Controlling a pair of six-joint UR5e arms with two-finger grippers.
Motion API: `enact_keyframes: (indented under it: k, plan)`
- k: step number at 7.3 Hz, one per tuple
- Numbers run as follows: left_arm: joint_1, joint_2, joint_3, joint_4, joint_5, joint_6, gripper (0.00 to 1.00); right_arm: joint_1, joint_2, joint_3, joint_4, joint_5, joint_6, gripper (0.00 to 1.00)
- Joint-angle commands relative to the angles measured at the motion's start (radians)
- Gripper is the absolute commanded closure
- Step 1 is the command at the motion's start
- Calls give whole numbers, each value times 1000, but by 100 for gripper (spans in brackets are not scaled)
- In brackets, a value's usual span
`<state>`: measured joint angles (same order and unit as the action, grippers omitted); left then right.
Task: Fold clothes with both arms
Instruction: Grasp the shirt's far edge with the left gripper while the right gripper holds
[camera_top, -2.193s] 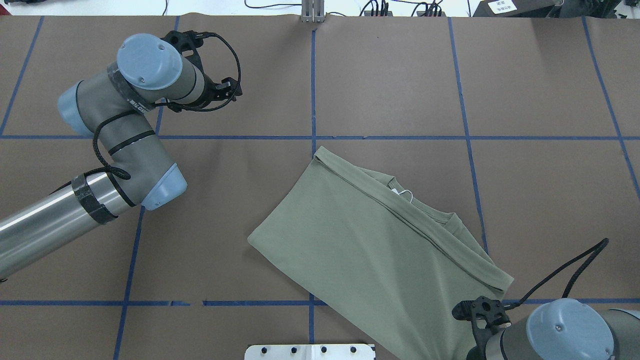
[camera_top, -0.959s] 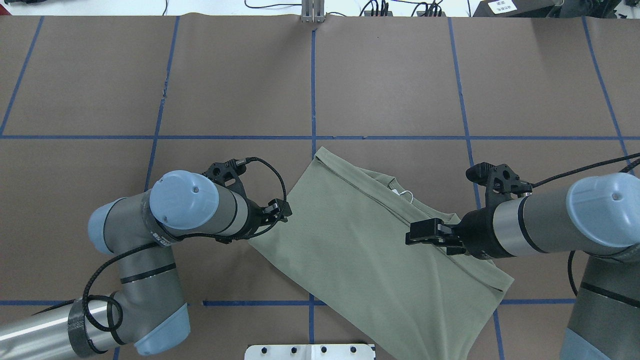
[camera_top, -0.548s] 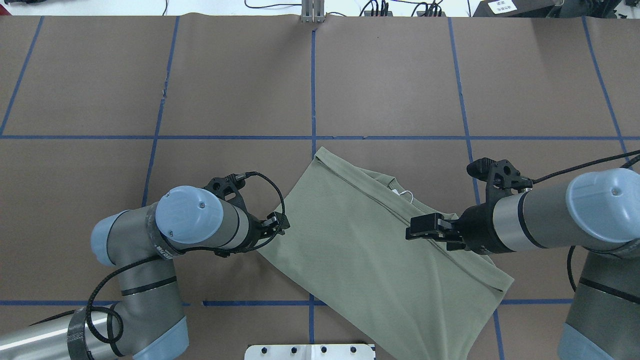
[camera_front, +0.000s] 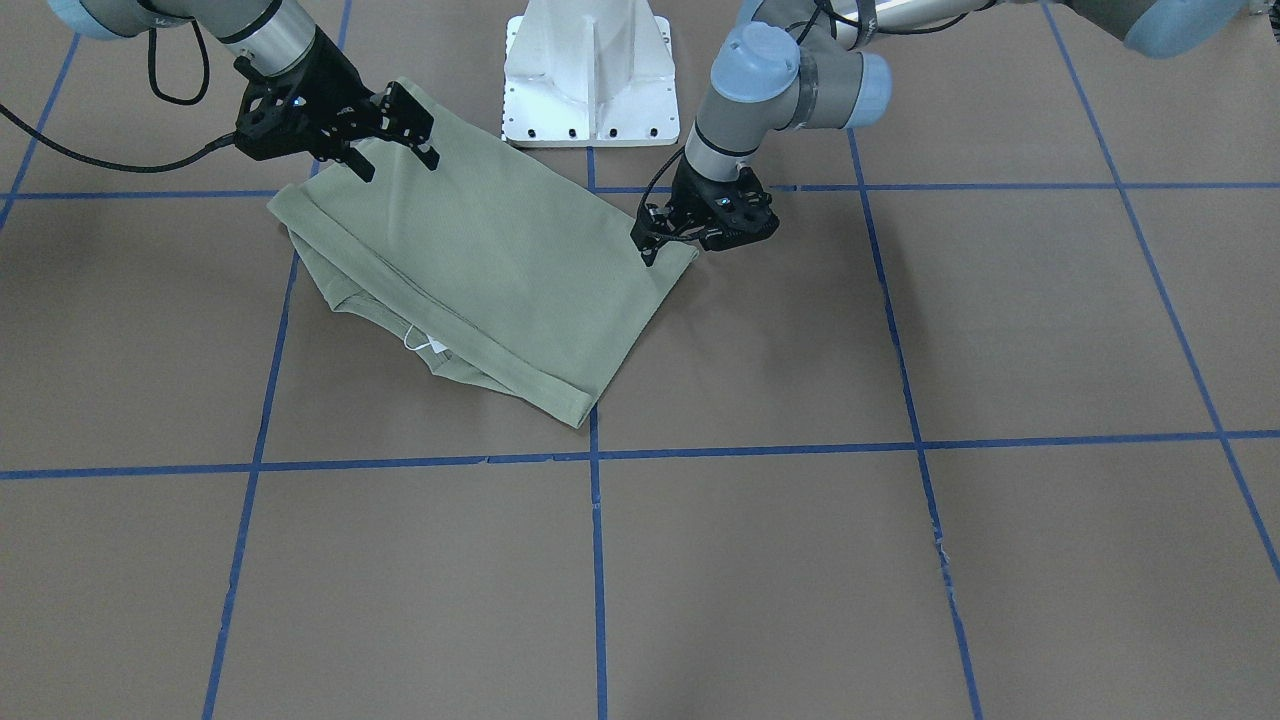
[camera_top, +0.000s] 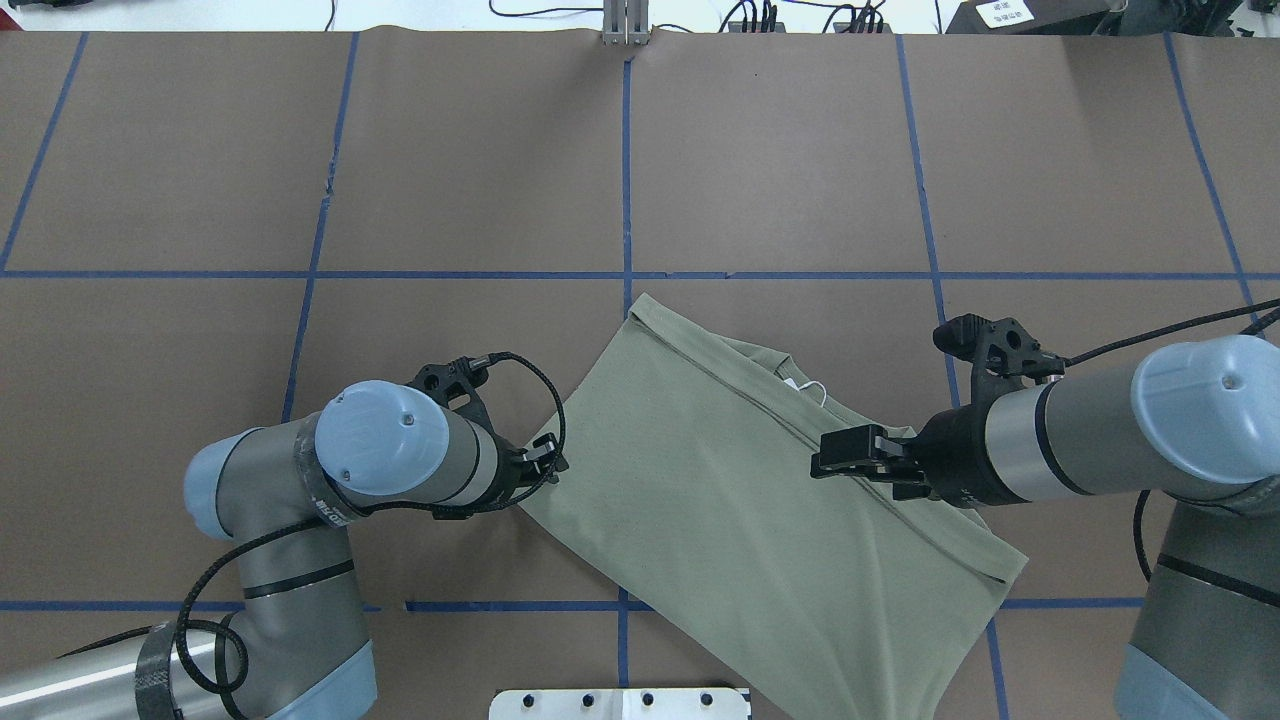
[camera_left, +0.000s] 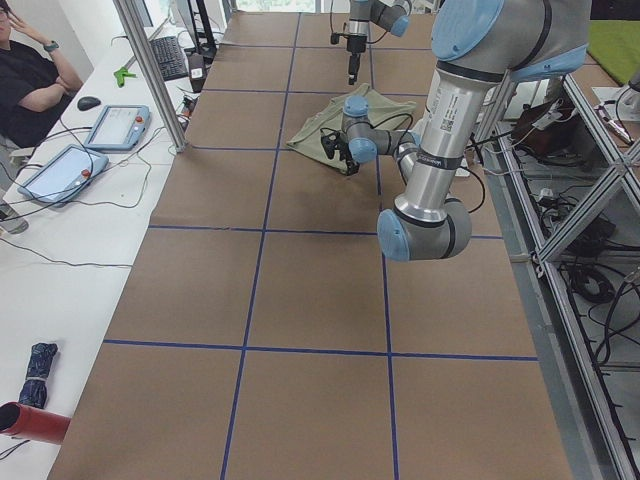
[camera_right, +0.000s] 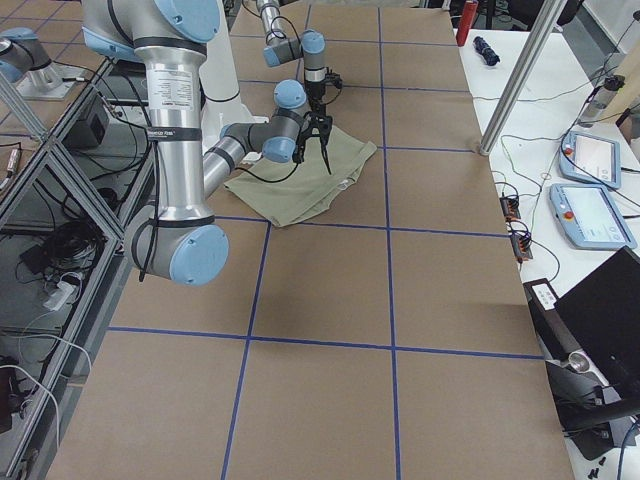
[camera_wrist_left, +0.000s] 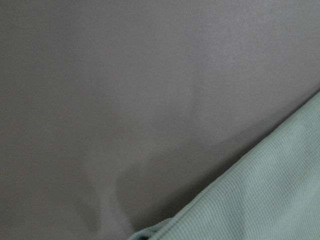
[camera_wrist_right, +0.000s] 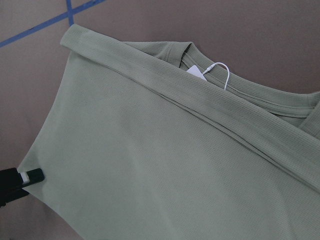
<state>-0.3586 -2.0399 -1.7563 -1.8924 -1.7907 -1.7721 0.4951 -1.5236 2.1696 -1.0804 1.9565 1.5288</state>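
Olive-green knit long-sleeved shirt (camera_top: 720, 500) lies folded and skewed on the brown paper-covered table (camera_top: 800, 150), close to the robot's base, with its white hang tag (camera_wrist_right: 197, 73) at the collar. Black right gripper (camera_front: 398, 160) hovers over the shirt, fingers spread wide. Black left gripper (camera_front: 662, 240) is down at the shirt's left corner; I cannot tell if it has pinched, since its wrist view shows only cloth edge. Since half a second ago the left gripper has crept toward the base and the right has held.
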Motion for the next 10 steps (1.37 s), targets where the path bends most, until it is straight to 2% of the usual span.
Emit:
enact_keyframes:
  k: [1, 3, 5, 7, 9, 10]
  plan:
    - [6, 1, -8, 1, -6, 3, 100, 3, -1, -1, -1, -1, 1, 0]
    - [-5, 0, -46, 54, -12, 16, 100, 5, 0, -1, -1, -1, 1, 0]
    - [-99, -8, -40, 104, -12, 171, 100, 8, 0, -7, -1, -2, 1, 0]
    - [-222, -57, 102, 43, -10, 305, 100, 17, 0, -22, 1, -4, -2, 0]
    - [-281, -165, 320, -135, -6, 336, 100, 28, 0, -30, 1, -4, -4, 0]
    - [-302, -216, 366, -149, 22, 417, 100, 33, 0, -30, 1, -4, -4, 0]
